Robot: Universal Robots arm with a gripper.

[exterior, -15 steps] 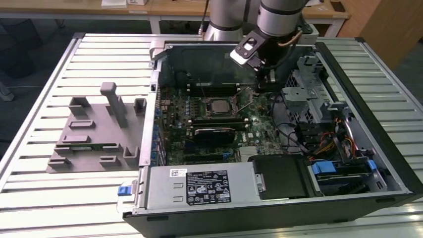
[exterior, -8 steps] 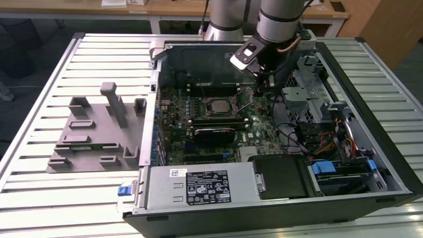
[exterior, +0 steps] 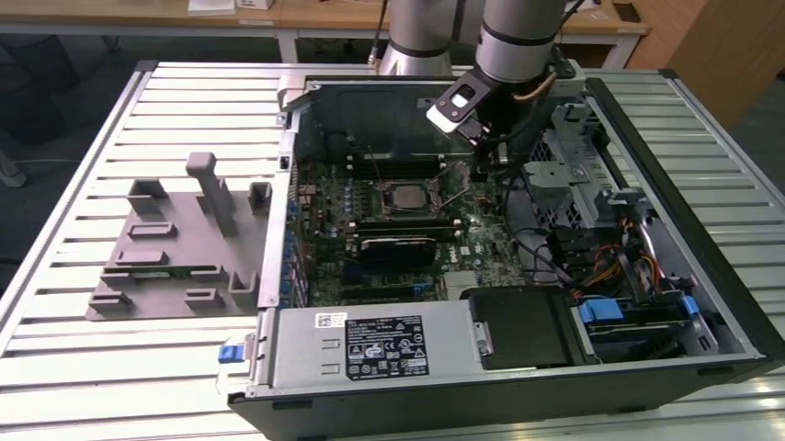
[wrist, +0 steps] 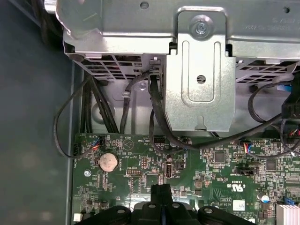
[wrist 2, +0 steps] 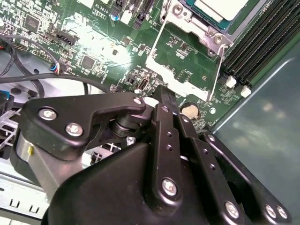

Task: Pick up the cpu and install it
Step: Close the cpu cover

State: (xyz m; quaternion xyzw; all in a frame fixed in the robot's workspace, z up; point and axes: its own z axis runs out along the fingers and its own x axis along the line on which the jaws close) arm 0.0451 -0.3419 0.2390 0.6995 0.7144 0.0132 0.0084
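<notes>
Two hazards are worrying me as I am watching the feeds, and I am working down to them from the big things. Wooden desks (exterior: 245, 14) are lining the far side of the room. A slatted metal table (exterior: 73, 303) is carrying a grey fixture tray (exterior: 184, 248) on the exterior view's left and the open computer case (exterior: 705, 239) beside it.

Inside the case the green motherboard (exterior: 491, 243) is lying flat, with a metal drive cage (wrist: 199, 70) and black cables (wrist: 154, 117) crowding one edge. The gripper (exterior: 483, 168) is hanging low over the board, just to the exterior view's right of the socket. In both wrist views its fingers (wrist 2: 165, 101) (wrist: 157, 196) are pressing together with nothing between them.

The cpu (exterior: 402, 195) is sitting in the socket, its silver top showing in the second wrist view (wrist 2: 220, 7). The load plate (wrist 2: 178, 78) is standing open next to it.

First hazard, as I am judging it: nothing is clamping the chip, so a knock from the arm could be shifting it on the socket contacts. Second: the fingertips are hovering so near the board that a small drift could be scraping the parts around the coin cell (wrist: 108, 161) or catching the plate.
</notes>
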